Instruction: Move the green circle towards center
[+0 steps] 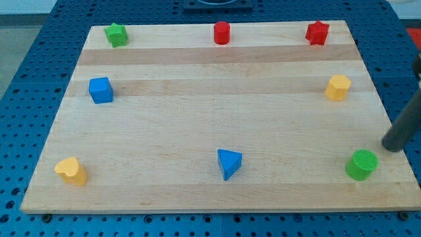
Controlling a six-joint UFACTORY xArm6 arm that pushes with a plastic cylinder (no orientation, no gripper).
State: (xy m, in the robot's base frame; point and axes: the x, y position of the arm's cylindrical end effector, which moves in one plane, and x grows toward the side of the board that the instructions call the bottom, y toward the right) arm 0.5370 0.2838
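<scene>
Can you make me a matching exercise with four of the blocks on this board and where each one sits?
Blocks:
1. green circle
2. blue triangle
3. green star
4. red cylinder

Places:
A. top left corner
B. top edge, middle
C. bottom right corner, just left of my tip
D. bottom edge, middle

Pairs: 1-C, 2-D, 3-A, 4-B

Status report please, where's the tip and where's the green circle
My tip at the view's right edge, just up-right of the green circle, apparently not touching. Circle in the board's bottom-right corner, far from center. Blue triangle sits left, below the direct path to center.
</scene>
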